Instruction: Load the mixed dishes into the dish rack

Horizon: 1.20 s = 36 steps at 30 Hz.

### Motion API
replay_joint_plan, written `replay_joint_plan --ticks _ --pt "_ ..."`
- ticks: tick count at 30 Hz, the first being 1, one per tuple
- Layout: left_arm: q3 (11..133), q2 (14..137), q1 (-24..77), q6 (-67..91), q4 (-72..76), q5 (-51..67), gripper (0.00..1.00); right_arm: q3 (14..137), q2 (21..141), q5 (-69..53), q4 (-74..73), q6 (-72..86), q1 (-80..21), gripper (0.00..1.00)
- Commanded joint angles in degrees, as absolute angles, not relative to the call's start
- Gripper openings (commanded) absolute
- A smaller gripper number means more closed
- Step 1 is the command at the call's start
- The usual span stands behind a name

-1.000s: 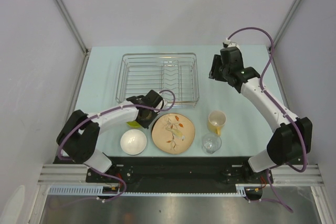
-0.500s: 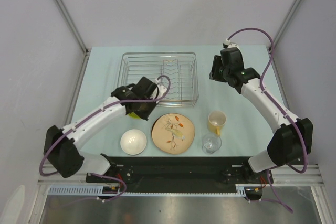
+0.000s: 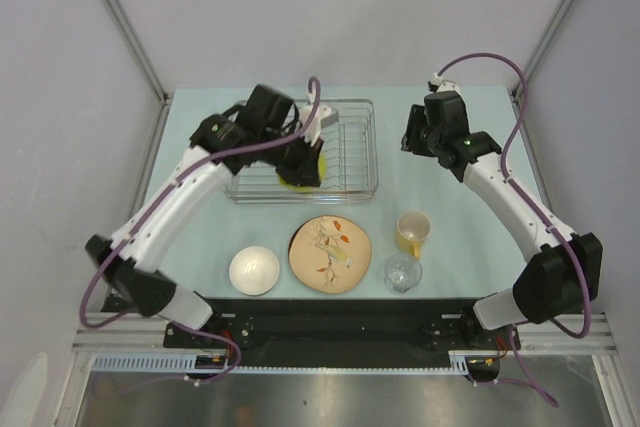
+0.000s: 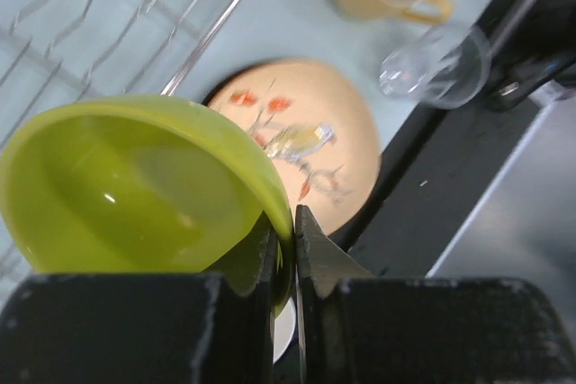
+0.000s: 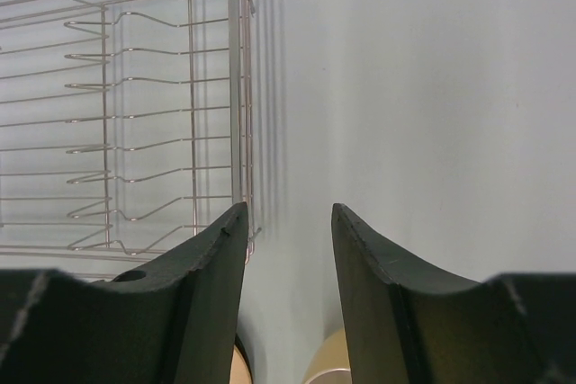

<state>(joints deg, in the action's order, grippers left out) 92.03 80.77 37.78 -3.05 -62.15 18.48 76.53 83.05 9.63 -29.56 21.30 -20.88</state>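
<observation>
My left gripper (image 3: 304,163) is shut on the rim of the lime-green bowl (image 3: 296,181) and holds it tilted over the front middle of the dish rack (image 3: 240,119). In the left wrist view the pads (image 4: 310,249) pinch the bowl's wall (image 4: 135,186) above the rack wires (image 4: 108,24). The tan leaf-patterned plate (image 3: 330,252), white bowl (image 3: 254,269), yellow mug (image 3: 412,232) and clear glass (image 3: 403,273) stand in a row on the table in front of the rack. My right gripper (image 3: 410,134) is open and empty, just right of the rack (image 5: 171,114). No dark-red-rimmed plate shows.
The black front rail (image 3: 330,312) runs just in front of the row of dishes. Grey walls and metal posts (image 3: 125,27) close in the table at both sides. The left arm's purple cable (image 3: 315,97) loops over the rack.
My left arm has lifted the green bowl from the table beside the plate and carried it back over the rack. The right arm has barely moved.
</observation>
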Motion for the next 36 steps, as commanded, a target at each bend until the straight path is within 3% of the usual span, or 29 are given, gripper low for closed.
replay_joint_plan --ticks 1,6,11,14,15,18,23,28,36 --pt "110.62 96.09 32.02 1.73 -56.96 37.06 0.00 74.63 78.06 10.46 -27.43 22.41 -21.18 0.47" --pt "129.25 112.39 27.69 8.42 -48.81 51.22 0.00 71.46 73.14 8.97 -24.26 23.11 -21.53 0.45" --pt "133.15 121.19 27.51 11.77 -45.44 55.10 0.00 67.24 66.99 7.30 -21.80 23.12 -21.71 0.43" --pt "129.75 122.35 27.07 17.20 -37.39 56.60 0.00 64.44 64.69 4.75 -21.01 23.99 -21.71 0.42" --pt "123.20 121.30 26.90 20.10 -26.39 56.25 0.00 63.64 63.30 3.44 -20.74 24.08 -21.80 0.42" --pt "117.77 119.35 26.54 28.20 -13.21 53.36 0.00 61.79 61.27 2.55 -19.87 24.52 -22.23 0.41" --pt "123.05 126.82 26.54 33.04 -12.49 52.13 0.00 61.17 61.17 0.88 -18.81 24.61 -22.32 0.41" --pt "111.81 124.81 24.87 40.16 2.97 46.33 0.00 60.47 62.14 -1.32 -17.75 25.22 -22.67 0.41" --pt "106.53 127.53 23.64 46.74 10.97 44.12 0.00 59.94 64.34 -2.55 -16.09 26.10 -22.76 0.41"
